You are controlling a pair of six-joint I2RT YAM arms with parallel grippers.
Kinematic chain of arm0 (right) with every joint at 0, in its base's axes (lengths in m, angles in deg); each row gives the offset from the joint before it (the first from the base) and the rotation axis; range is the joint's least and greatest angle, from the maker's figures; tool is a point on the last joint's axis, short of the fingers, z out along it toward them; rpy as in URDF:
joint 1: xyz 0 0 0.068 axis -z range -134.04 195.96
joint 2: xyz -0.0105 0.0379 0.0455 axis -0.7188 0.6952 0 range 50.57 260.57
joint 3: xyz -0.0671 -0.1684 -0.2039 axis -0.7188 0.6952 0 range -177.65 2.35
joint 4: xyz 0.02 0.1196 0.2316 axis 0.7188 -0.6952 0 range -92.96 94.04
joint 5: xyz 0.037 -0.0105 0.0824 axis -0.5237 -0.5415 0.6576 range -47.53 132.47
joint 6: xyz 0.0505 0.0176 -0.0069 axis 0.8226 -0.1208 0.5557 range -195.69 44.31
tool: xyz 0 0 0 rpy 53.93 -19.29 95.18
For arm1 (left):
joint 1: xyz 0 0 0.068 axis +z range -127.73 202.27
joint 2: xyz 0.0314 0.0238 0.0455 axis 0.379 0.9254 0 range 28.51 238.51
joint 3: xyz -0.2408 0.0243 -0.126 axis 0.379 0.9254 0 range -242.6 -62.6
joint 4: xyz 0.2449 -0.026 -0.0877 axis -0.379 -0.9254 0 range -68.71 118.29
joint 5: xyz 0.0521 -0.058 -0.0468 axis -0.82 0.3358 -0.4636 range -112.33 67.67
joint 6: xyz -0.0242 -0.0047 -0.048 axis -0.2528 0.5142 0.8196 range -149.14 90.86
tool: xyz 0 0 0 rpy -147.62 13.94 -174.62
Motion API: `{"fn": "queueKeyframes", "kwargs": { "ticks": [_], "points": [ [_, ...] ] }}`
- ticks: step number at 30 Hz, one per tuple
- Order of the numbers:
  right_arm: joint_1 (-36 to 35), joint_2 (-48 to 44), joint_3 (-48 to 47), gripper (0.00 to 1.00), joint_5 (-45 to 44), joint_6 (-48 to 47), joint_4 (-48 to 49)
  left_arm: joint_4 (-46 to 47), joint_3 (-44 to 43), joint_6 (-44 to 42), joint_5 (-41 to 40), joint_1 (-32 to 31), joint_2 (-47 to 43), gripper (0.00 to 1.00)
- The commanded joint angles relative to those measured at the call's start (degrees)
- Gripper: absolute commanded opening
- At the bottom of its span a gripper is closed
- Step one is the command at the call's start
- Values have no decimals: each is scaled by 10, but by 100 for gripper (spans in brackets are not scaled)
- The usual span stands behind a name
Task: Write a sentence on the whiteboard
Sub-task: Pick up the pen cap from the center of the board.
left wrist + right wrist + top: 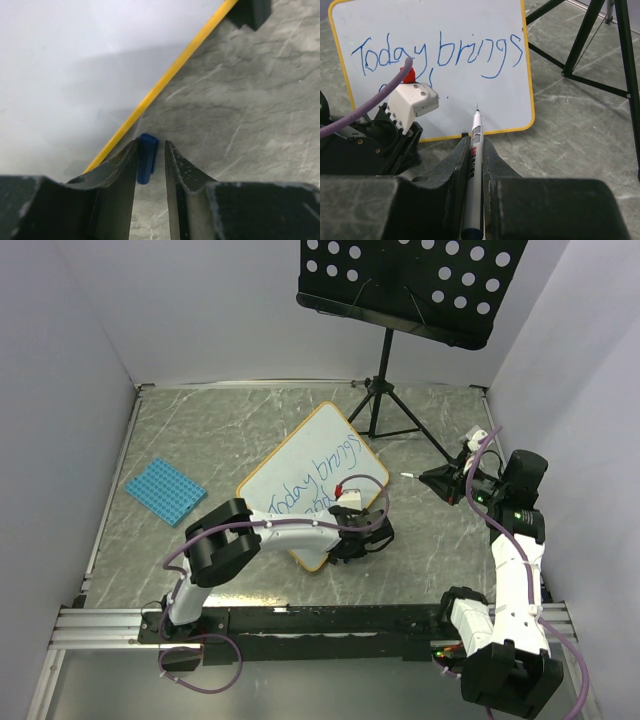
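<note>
The white rounded whiteboard with thin orange-yellow frame (310, 445) sits on the grey marbled bench (200, 430). Its blue handwritten sentence (440, 57) reads "Today brings", with a second line partly hidden. At the board's near edge the left jaws stand narrow around a small blue plastic piece (146, 162); whether they grip it I cannot tell. Right of the board, the right jaws hold a white marker pen (474, 150), its tip toward the board.

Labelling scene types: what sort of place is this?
Probably a robot test cell: white walls box in a marble-pattern tabletop, left arm and right arm bolted to a rail, plus a whiteboard and music stand.
</note>
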Motion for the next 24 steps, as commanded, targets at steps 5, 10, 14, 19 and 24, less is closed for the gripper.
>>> {"fn": "queueKeyframes", "kwargs": {
  "ticks": [5, 10, 14, 19, 24],
  "points": [
    [8, -9, -11, 0, 28, -1, 6, 9, 4, -39, 29, -2, 57, 27],
    [13, -11, -10, 0, 33, 0, 7, 35, 7, -84, 40, -4, 55, 20],
    [16, -11, -10, 0, 34, 1, 6, 49, 17, -121, 42, -4, 46, 14],
    [20, -14, -11, 0, 37, -1, 1, 110, 46, -142, 67, -3, 0, 9],
    [26, -16, -9, 0, 41, -1, -1, 247, 109, -125, 109, 10, -92, 6]
  ]
}}
